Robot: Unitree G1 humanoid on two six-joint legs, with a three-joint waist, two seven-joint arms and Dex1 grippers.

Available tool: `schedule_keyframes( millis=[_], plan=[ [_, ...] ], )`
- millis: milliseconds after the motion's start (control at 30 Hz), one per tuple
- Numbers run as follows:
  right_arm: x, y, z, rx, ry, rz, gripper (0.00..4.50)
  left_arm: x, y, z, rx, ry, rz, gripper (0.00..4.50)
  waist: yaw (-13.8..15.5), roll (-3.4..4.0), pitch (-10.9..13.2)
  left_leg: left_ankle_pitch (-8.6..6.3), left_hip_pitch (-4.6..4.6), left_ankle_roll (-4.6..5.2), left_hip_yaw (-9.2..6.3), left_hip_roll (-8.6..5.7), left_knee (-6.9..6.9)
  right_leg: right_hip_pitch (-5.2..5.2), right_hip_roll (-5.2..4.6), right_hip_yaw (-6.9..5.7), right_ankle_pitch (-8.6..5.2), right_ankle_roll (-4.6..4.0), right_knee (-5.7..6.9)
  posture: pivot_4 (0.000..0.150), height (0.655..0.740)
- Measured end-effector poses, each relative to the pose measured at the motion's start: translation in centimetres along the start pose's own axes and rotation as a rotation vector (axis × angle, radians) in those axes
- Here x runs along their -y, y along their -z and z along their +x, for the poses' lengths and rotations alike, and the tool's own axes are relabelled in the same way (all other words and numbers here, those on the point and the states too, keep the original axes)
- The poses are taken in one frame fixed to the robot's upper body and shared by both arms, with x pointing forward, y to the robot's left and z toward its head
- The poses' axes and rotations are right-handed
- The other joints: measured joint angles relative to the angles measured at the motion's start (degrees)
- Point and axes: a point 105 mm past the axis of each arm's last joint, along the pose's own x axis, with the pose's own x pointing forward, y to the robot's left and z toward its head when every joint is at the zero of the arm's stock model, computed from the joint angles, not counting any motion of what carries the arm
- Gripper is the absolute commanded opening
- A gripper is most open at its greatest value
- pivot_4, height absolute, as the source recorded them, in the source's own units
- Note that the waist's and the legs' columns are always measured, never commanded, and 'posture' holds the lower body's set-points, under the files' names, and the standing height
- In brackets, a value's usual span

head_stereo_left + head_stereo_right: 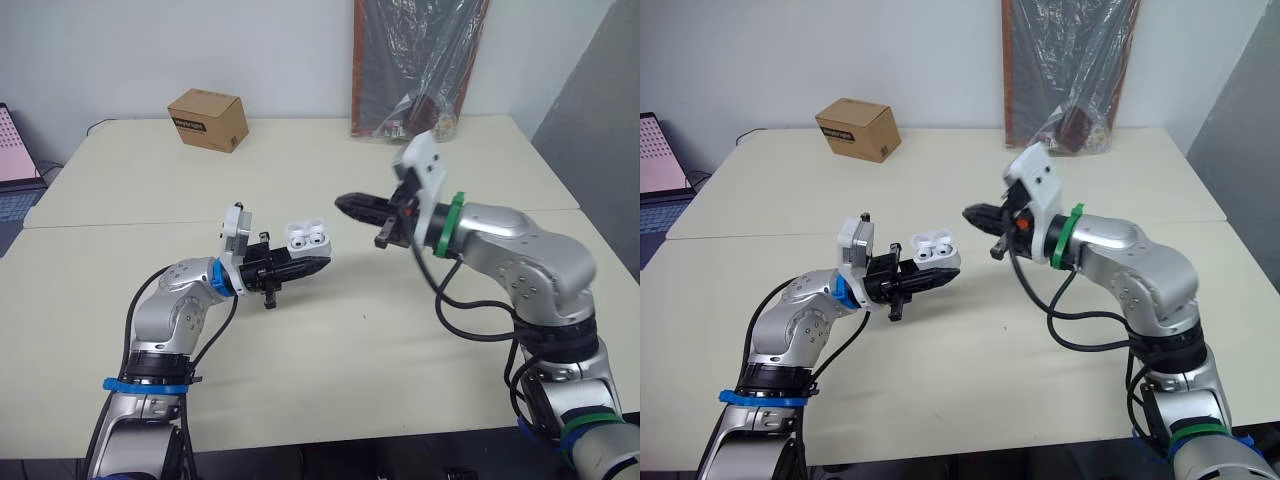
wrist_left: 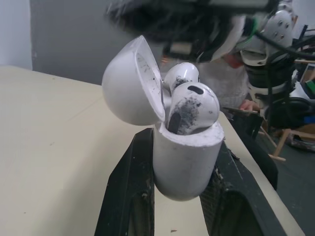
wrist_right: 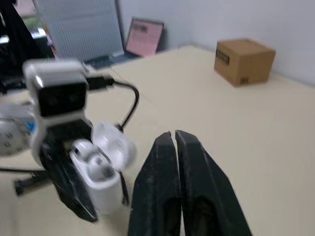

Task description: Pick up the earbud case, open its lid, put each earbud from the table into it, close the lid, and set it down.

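Note:
A white earbud case (image 1: 306, 240) is held above the table with its lid (image 2: 132, 83) swung open. Two white earbuds (image 2: 189, 101) sit in its sockets. My left gripper (image 1: 300, 266) is shut on the case body (image 2: 184, 160), one black finger on each side. My right gripper (image 1: 350, 206) hovers a short way to the right of the case and slightly higher, fingers pressed together with nothing between them. In the right wrist view the case (image 3: 101, 169) lies to the left of those shut fingertips (image 3: 173, 142).
A brown cardboard box (image 1: 208, 120) stands at the back left of the cream table (image 1: 330, 330). A dark plastic-wrapped board (image 1: 415, 65) leans on the wall at the back right. A laptop (image 1: 12, 165) sits off the table's left edge.

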Motion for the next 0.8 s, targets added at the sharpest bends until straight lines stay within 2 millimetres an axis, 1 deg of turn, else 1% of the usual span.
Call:
schedule_keyframes(
  millis=[100,200,467,600,800],
  plan=[
    [-0.5,1.3,1.2,-0.078,-0.038,-0.026,0.03,0.3,-0.1,0.2,-0.003,0.016,-0.005,0.77,0.0,0.00,0.0,0.00,-0.13,0.00,-0.01,0.01,-0.01,-0.13,-0.01,-0.01,0.00,-0.01,0.01,0.150,0.7400],
    [-1.0,1.9,1.7,-0.113,-0.065,-0.043,0.03,0.3,0.0,0.2,-0.008,0.019,-0.017,0.77,0.1,0.00,0.0,0.00,-0.19,0.00,-0.02,0.00,-0.01,-0.18,-0.03,-0.02,0.00,-0.01,0.01,0.150,0.7400],
    [-1.8,0.9,2.0,-0.076,-0.095,-0.061,0.03,0.4,0.4,0.0,-0.038,0.017,-0.058,0.77,0.1,0.00,0.0,0.00,-0.18,0.00,-0.03,0.00,0.00,-0.17,-0.03,-0.04,0.01,-0.01,0.03,0.150,0.7400],
    [-1.8,0.4,1.9,-0.051,-0.095,-0.067,0.03,0.5,0.9,-0.2,-0.048,0.012,-0.083,0.77,0.1,0.00,0.0,0.00,-0.19,0.00,-0.03,0.00,0.00,-0.17,-0.03,-0.03,0.01,-0.01,0.03,0.150,0.7400],
    [-2.2,-0.4,1.6,-0.019,-0.106,-0.097,0.03,0.2,0.9,0.1,-0.045,-0.012,-0.102,0.77,0.1,0.00,0.0,0.00,-0.19,0.00,-0.03,0.00,0.00,-0.17,-0.03,-0.04,0.01,-0.01,0.03,0.150,0.7400]
  ],
)
